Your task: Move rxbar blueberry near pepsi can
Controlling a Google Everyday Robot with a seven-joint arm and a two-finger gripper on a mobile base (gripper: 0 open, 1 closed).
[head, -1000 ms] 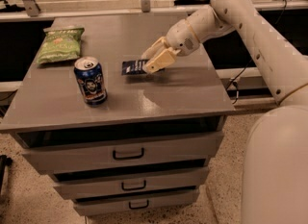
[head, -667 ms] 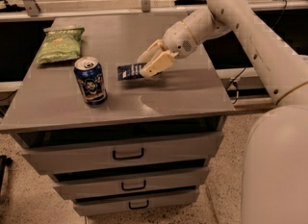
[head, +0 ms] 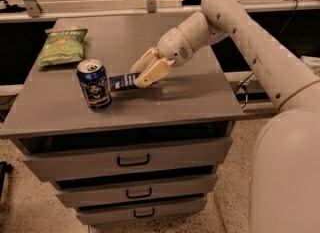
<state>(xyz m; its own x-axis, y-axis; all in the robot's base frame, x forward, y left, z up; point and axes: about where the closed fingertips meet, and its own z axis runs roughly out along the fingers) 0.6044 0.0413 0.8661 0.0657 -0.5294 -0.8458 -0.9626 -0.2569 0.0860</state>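
The pepsi can (head: 94,84) stands upright at the front left of the grey cabinet top (head: 190,97); it is blue with a silver top and a round dark-and-white graphic. The rxbar blueberry (head: 121,81), a small flat dark navy bar with pale lettering, is just right of the can. My gripper (head: 141,75) is opening at the bar's right end; its cream fingers (head: 152,73) cover that end. The bar's left end sits a small gap from the can.
A green chip bag (head: 63,46) lies at the back left of the cabinet top. The cabinet has three drawers (head: 132,160) below. My white arm (head: 250,42) reaches in from the right. A railing and floor lie behind.
My gripper has carried the rxbar blueberry to the left and slightly forward, closer to the pepsi can. The can and chip bag have not moved.
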